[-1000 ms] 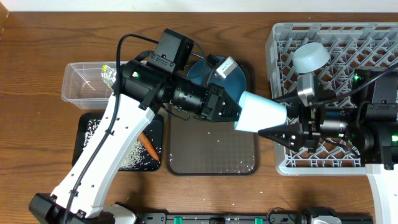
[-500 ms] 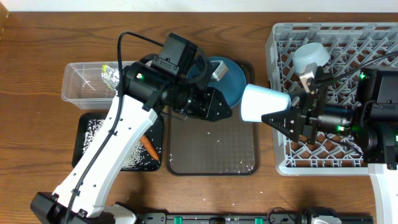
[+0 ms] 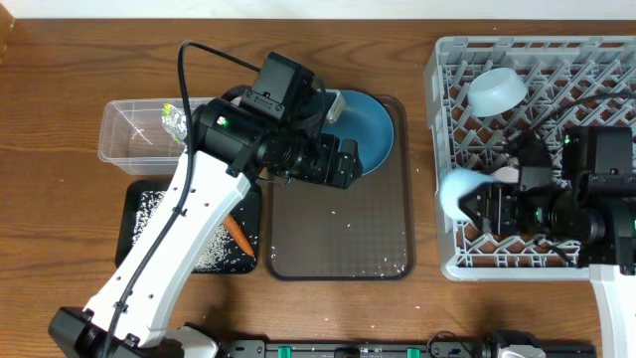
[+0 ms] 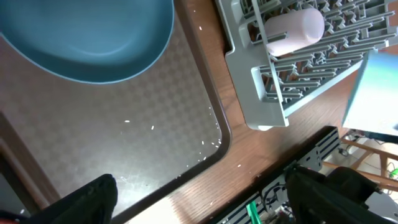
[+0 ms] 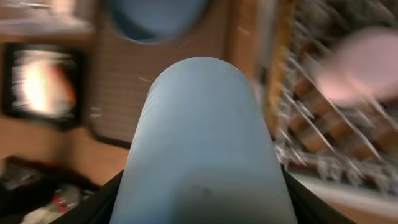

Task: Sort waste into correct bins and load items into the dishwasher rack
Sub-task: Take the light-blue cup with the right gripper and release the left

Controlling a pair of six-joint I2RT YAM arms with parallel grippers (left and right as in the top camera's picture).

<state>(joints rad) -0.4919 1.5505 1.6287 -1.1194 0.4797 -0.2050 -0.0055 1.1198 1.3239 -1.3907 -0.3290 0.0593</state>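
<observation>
Room lay open overhead on the near half of the brown tray point(image 3: 338, 234). The right gripper point(image 3: 479, 204) pinched the light-blue cup point(image 3: 457, 192) at the left edge of the dishwasher rack point(image 3: 437, 109). Left wrist: the left gripper point(image 4: 211, 194) was spread and empty, with the dark-blue plate point(image 4: 87, 37) beyond its tips. Right wrist: the cup sat between both fingers.
</observation>
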